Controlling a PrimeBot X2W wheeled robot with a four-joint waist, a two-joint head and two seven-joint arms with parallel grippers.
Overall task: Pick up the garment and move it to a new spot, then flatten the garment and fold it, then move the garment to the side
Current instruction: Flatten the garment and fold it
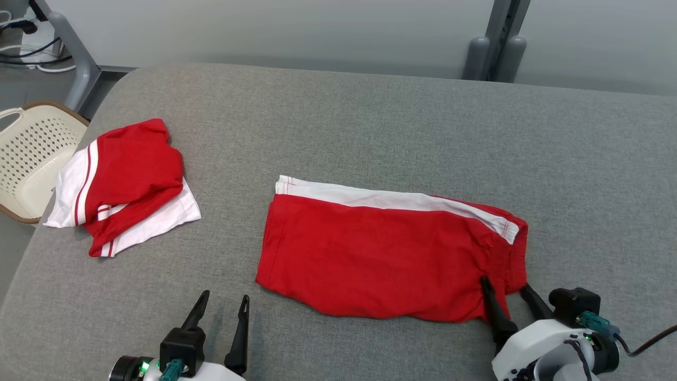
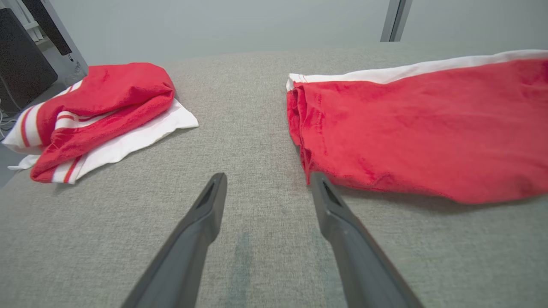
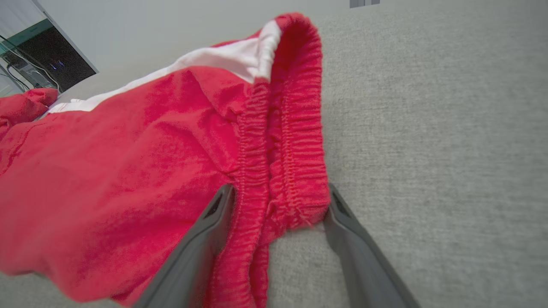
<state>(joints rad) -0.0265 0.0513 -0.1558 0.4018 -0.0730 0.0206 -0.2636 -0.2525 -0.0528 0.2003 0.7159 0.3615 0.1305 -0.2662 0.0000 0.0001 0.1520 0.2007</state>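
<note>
Lying flat on the table [image 1: 370, 116]: red shorts [image 1: 381, 254] with a white stripe.
A folded pile [image 1: 132, 174] sits far left. The left gripper [image 1: 225, 295] is spread and empty near the leg hem. The right gripper [image 1: 503, 283] is spread, its fingers straddling the waistband's near corner, unclamped.

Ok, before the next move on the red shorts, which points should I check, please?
1. Right tool open, waistband corner between its fingers: ok.
2. Right tool shut on the cloth: not ok, not yet.
3. Left tool holding the hem: not ok, it is open over the bare table, beside the hem.
4. Shorts lying flat: ok, small wrinkles.
5. Other garment apart from the shorts: ok.
6. Number of layers the right tool would take: cannot tell.
</note>
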